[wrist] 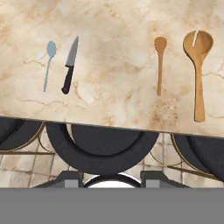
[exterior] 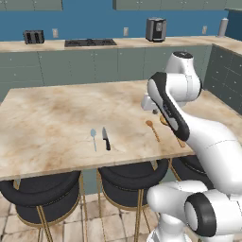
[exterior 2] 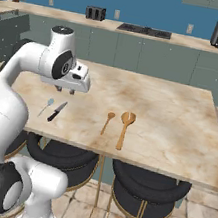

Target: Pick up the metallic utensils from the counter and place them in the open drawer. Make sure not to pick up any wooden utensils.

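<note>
Task status: nothing stowed yet. Both metal pieces lie on the counter [exterior: 56,113], untouched.

Item 1, knife [wrist: 70,64]: black handle, silver blade, flat near the counter's near edge, handle toward that edge. Also in the left base view [exterior: 106,139] and the right [exterior 2: 57,111].

Item 2, metal spoon [wrist: 48,64]: pale, slim, just beside the knife on its left, apart from it, roughly parallel.

Item 3, small wooden spoon [wrist: 159,64] and Item 4, large wooden spoon [wrist: 198,72]: to the right, well apart from the metal pair. To be left alone.

Item 5, my gripper [exterior 2: 65,89]: hanging above the counter, clear of the utensils, holding nothing. My jaws stand open; their dark tips show well apart.

Item 6, open drawer: no location recorded.

Remaining: both picks, both placements.

Clearance: open stone all around the metal pair, far side bare. Near edge close to the handles; black stools [wrist: 103,148] tucked under it. I judge a descent from above unobstructed.
</note>
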Tool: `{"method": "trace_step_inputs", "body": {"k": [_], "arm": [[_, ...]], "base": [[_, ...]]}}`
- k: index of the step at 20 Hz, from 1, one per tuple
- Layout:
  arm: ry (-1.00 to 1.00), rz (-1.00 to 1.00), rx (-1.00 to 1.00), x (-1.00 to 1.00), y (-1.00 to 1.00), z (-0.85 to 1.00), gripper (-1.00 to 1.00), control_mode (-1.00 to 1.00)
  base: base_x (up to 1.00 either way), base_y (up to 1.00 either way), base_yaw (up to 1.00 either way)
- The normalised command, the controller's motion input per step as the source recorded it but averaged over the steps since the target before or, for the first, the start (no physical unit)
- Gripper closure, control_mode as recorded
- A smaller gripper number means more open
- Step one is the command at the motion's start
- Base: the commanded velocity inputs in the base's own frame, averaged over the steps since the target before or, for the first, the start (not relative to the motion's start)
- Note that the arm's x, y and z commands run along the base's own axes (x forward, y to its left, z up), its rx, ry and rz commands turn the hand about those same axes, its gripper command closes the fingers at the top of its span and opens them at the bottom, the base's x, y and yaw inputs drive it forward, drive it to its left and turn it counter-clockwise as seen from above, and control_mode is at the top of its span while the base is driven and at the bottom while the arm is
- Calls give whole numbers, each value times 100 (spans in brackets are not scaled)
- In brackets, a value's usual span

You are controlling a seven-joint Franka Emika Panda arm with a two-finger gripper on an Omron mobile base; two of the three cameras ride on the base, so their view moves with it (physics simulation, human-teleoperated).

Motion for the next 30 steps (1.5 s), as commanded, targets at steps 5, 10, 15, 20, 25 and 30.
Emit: {"method": "trace_step_inputs", "body": {"k": [5,10,15,20,25,30], "arm": [[-2,0,0,-34,4,-1,-100,-100],[1,0,2,-44,47,-42,-100,-100],[5,0,-1,3,73,-64,-100,-100],[16,0,-3,31,58,-48,-100,-100],[11,1,0,43,11,-40,-100,-100],[8,0,0,70,20,-30,-100,-100]], "base": [[0,0,0],[0,0,0],[0,0,0],[0,0,0],[0,0,0],[0,0,0]]}}
